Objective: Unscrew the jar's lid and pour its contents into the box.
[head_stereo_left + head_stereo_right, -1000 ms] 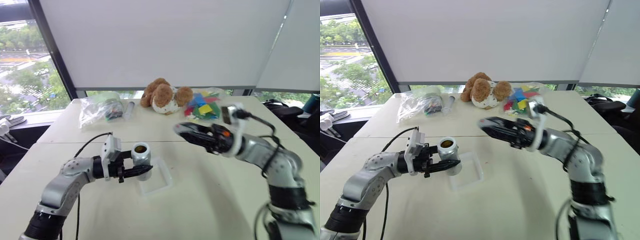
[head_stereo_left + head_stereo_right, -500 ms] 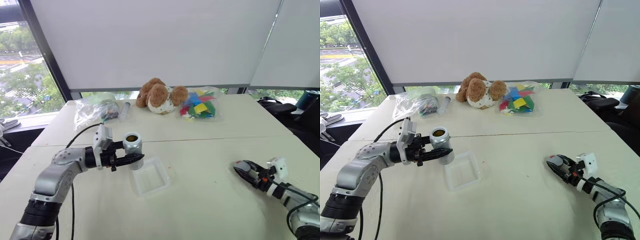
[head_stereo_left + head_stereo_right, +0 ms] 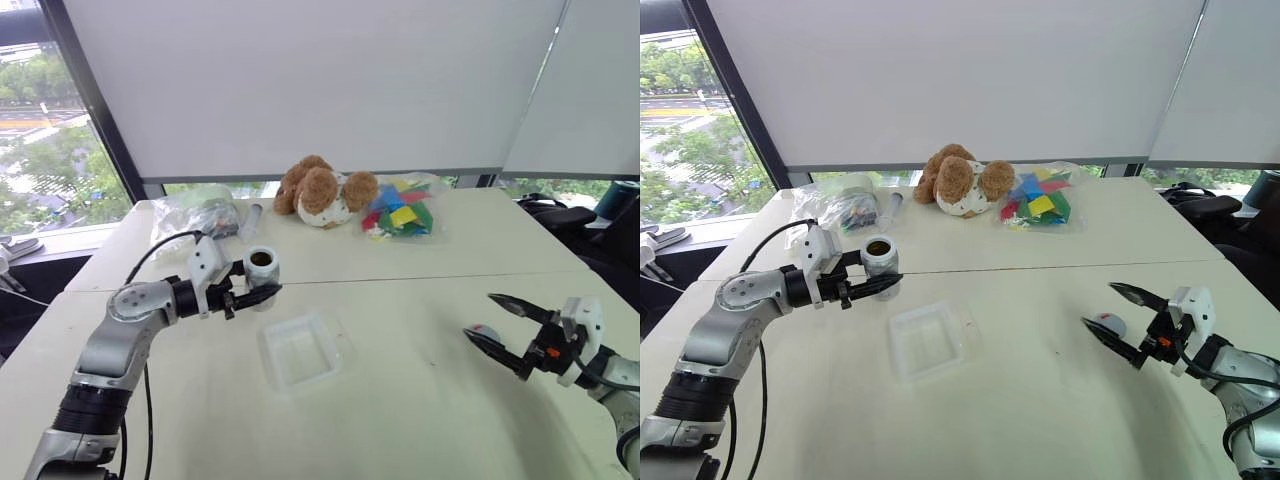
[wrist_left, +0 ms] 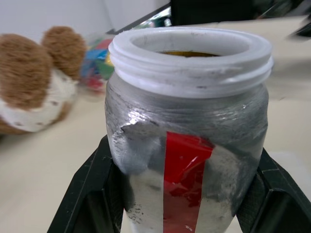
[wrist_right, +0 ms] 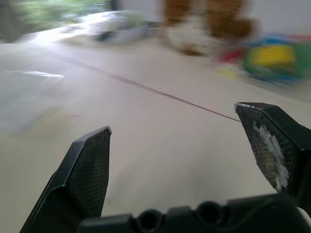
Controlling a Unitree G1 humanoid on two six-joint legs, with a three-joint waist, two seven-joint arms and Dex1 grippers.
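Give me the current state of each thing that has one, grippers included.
jar: open-topped, upright, held above the table
lid: off the jar, lying on the table by the right gripper
box: on the table, looks empty
left gripper: shut on the jar
right gripper: open, holding nothing
bag of coloured pieces: lying at the table's far side
teddy bear: lying at the table's far side

An office or lab room: pale tables (image 3: pixel 420 400) pushed together, roller blinds (image 3: pixel 300 80) over big windows (image 3: pixel 60 130) looking out on trees, a dark chair (image 3: pixel 620 215) at the side.
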